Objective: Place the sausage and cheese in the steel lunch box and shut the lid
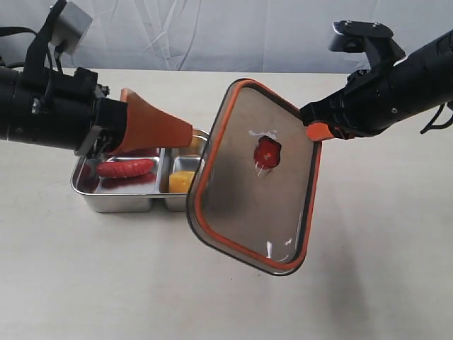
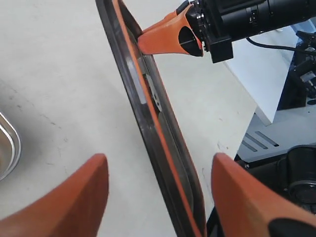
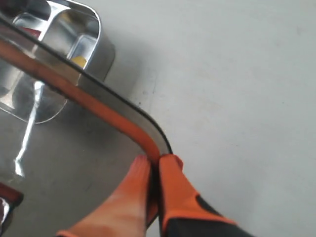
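Note:
The steel lunch box rests on the table. The red sausage lies in its left compartment and the yellow cheese in its right one. My right gripper is shut on the rim of the dark lid. It holds the lid tilted in the air to the right of the box, with the orange seal and the valve tab facing the camera. My left gripper hovers open over the box. In the left wrist view the lid's edge passes between the open fingers without touching them.
The pale table stretches to the right of the box and in front of it. A white backdrop hangs behind the table. The left wrist view shows the table's edge with dark equipment beyond it. Through the lid, the right wrist view shows the box.

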Controlling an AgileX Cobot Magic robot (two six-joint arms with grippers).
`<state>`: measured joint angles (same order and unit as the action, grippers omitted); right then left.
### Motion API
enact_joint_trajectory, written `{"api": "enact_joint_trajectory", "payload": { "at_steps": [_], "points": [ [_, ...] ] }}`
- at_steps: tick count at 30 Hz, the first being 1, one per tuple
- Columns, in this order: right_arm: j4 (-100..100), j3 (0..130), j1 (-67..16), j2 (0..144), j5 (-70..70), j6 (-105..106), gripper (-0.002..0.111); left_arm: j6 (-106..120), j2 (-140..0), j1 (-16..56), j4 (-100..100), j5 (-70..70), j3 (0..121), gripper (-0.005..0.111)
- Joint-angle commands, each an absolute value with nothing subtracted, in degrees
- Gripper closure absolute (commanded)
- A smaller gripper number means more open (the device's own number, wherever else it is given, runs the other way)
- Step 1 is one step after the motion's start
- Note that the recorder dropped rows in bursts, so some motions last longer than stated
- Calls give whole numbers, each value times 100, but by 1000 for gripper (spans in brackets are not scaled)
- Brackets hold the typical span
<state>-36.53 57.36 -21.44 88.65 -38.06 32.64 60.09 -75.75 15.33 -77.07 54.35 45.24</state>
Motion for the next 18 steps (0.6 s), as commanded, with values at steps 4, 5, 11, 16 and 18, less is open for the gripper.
{"api": "enact_joint_trajectory", "payload": {
  "at_steps": [4, 5, 11, 16, 18],
  "points": [
    [-3929, 5732, -2351, 8810, -3772, 3515, 109, 6043, -7666, 1496, -7779, 5515, 4506, 48],
    [-3929, 5732, -2407, 8810, -3772, 3515, 109, 6043, -7715, 1496, -7809, 5586, 4506, 48],
    [-4029, 5732, -2546, 8810, -3638, 3529, 109, 6043, -7950, 1496, -7865, 5675, 4506, 48],
    [-4066, 5732, -2581, 8810, -3638, 3554, 109, 6068, -8006, 1496, -7965, 5685, 4506, 48],
    [-4336, 5732, -2575, 8810, -3673, 3754, 109, 6068, -8016, 1496, -8005, 5685, 4506, 48]
  ]
}}
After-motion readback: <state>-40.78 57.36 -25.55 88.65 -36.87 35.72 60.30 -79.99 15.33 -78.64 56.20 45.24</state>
